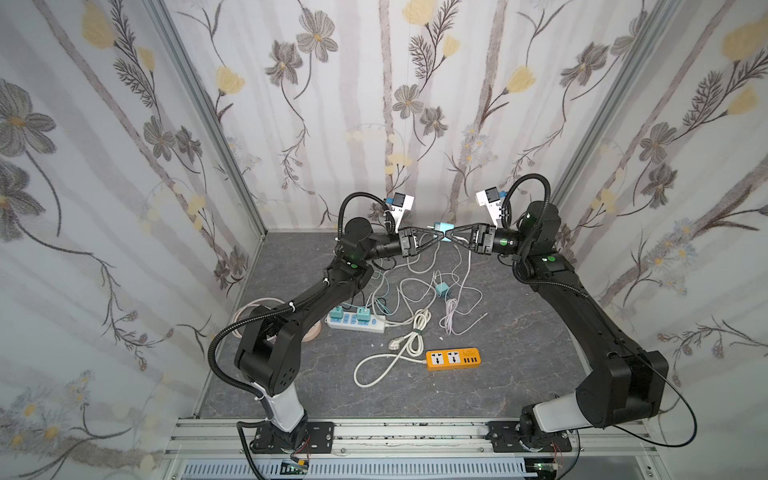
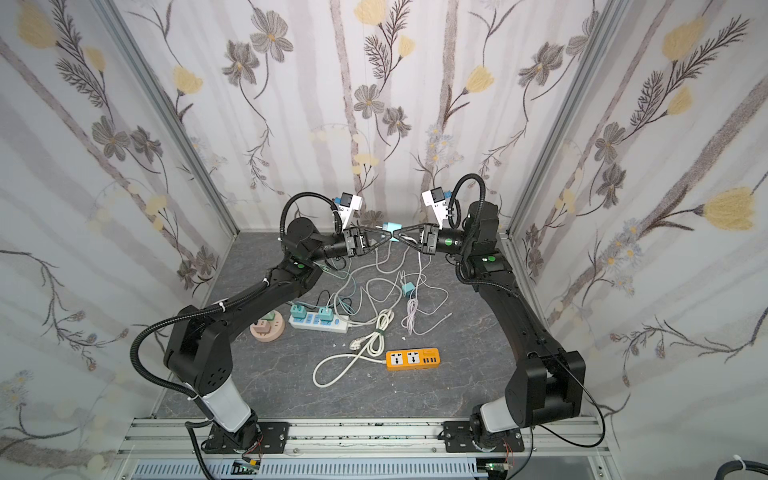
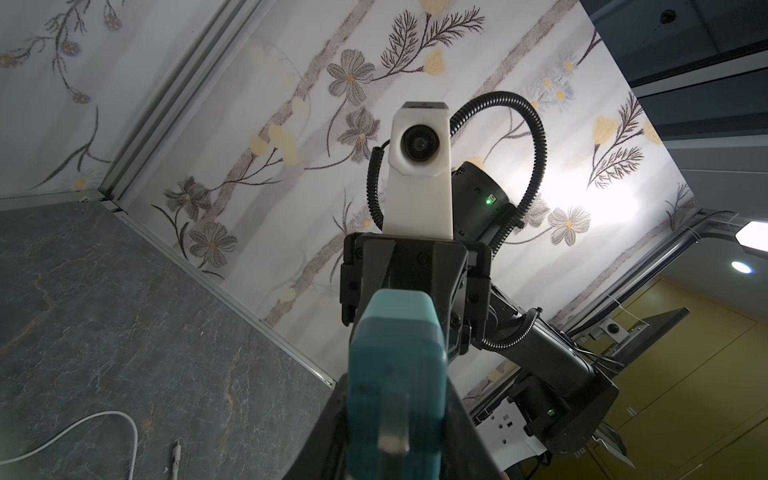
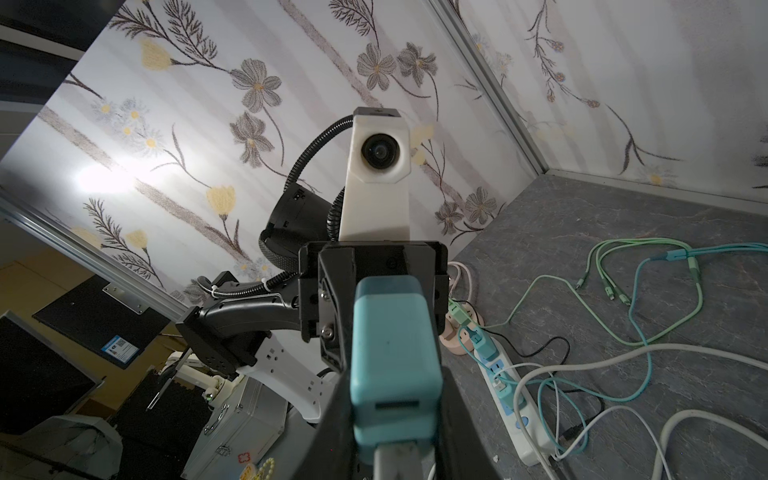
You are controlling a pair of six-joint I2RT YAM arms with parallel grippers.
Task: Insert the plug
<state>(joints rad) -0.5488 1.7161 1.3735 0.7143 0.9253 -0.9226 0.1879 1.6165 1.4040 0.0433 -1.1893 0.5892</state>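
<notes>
Plug (image 1: 440, 227), a teal block, hangs in the air above the back of the desk (image 1: 519, 340), well clear of it. It sits between the two end effectors, which meet tip to tip from opposite sides in both top views. The right end effector (image 1: 448, 238) is pinching it. In the right wrist view its dark fingers (image 4: 328, 424) lie flush against both sides of the plug (image 4: 395, 365), whose port end faces that camera with a white cable (image 4: 392, 461) running out of it. The left end effector (image 1: 441, 240) stands at the other end. In the left wrist view its fingers (image 3: 324, 432) flank the plug's pronged face, with a metal prong (image 3: 392, 424) pointing at the camera. I cannot tell whether they press on the plug or stand slightly off it, and the top views do not show the gap either. Below, loose cables (image 1: 411, 291) sprawl over the middle of the desk, with a second plug (image 1: 441, 288) lying among them. A white strip (image 1: 355, 323) lies near the left arm with two teal adapters (image 1: 363, 313) seated in it. An orange strip (image 1: 453, 358) lies nearer the front, apart from the tangle.
</notes>
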